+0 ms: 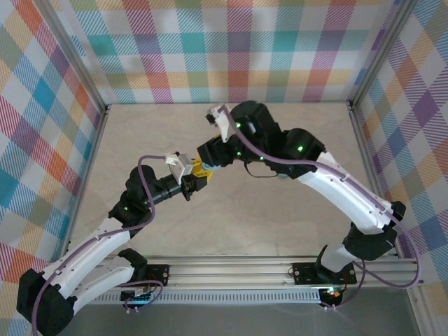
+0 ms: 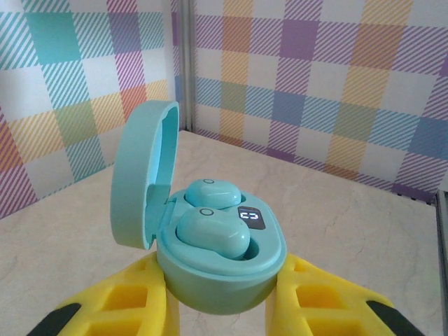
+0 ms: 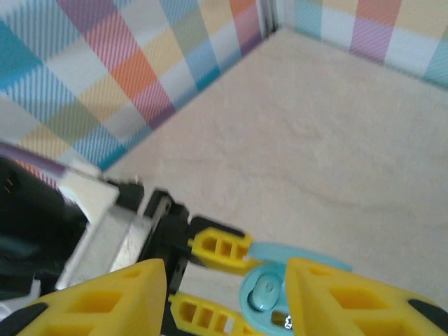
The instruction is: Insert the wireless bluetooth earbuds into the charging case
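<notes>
In the left wrist view, the left end effector (image 2: 220, 276) is clenched on the open charging case (image 2: 210, 290) at lower centre, with two wireless bluetooth earbuds (image 2: 213, 234) seated inside. The right wrist view adds the right end effector (image 3: 224, 273), released, with the case between its spread fingers above the desk (image 3: 336, 126).

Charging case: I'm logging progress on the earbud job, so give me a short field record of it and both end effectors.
charging case: teal, gripped between the yellow fingers of the left end effector
lid: open, standing up on the case's left side
earbuds: two, both seated in the case, the second behind the first
case display: lit
right end effector: open, over the case, holding nothing
</notes>
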Robot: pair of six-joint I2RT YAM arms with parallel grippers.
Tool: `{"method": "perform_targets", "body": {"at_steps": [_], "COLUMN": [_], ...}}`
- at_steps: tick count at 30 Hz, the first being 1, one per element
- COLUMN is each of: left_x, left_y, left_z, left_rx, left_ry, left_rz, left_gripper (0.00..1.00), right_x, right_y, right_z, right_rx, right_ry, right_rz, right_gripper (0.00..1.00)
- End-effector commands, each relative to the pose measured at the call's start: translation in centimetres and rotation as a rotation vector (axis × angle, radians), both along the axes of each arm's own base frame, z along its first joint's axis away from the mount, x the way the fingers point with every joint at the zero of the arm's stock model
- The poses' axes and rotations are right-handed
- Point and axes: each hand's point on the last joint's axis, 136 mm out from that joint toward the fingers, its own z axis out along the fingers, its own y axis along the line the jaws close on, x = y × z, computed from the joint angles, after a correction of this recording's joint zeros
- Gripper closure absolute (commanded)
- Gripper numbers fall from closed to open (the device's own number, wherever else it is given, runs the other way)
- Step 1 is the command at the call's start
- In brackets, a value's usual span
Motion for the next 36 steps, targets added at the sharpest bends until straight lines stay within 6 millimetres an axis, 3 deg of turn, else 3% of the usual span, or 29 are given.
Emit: {"method": "perform_targets", "body": {"at_steps": [1,7,11,18,22,25,28,32,36], "left_x": [-1.1,-2.0,-2.0,-1.6,-0.9,-0.3,0.0,0.2,0.4], "left_y": [-0.3,-0.8,-0.7,-0.2,0.1,0.3,0.2,0.1,-0.1], "left_z": [2.4,2.9,3.3,4.8,5.2,4.9,4.8,5.3,6.5], "left_rx": [-0.037,-0.036,-0.037,-0.046,-0.053,-0.054,-0.064,-0.097,-0.162], "left_ry": [-0.048,-0.052,-0.053,-0.071,-0.061,-0.049,-0.044,-0.036,-0.021], "left_rz": [-0.047,-0.104,-0.096,-0.058,-0.015,0.018,0.026,0.021,0.015], "left_gripper": [0.92,0.92,0.92,0.92,0.93,0.93,0.93,0.93,0.93], "right_x": [1.6,3.8,4.0,2.1,0.7,-0.1,-0.1,0.5,0.2], "right_y": [-0.7,0.2,0.7,0.6,-0.7,-2.3,-4.4,-6.8,-5.6], "right_z": [0.1,-2.3,-3.7,-4.9,-5.5,-4.8,-3.1,-1.9,-2.4], "right_rx": [-0.001,0.017,0.02,0.035,0.032,0.068,0.145,0.283,0.43], "right_ry": [0.054,0.201,0.254,0.323,0.348,0.323,0.264,0.261,0.371], "right_rz": [0.008,0.055,0.09,0.16,0.15,0.109,0.038,-0.062,0.0], "right_gripper": [0.52,0.56,0.69,0.77,0.8,0.8,0.75,0.53,0.48]}}
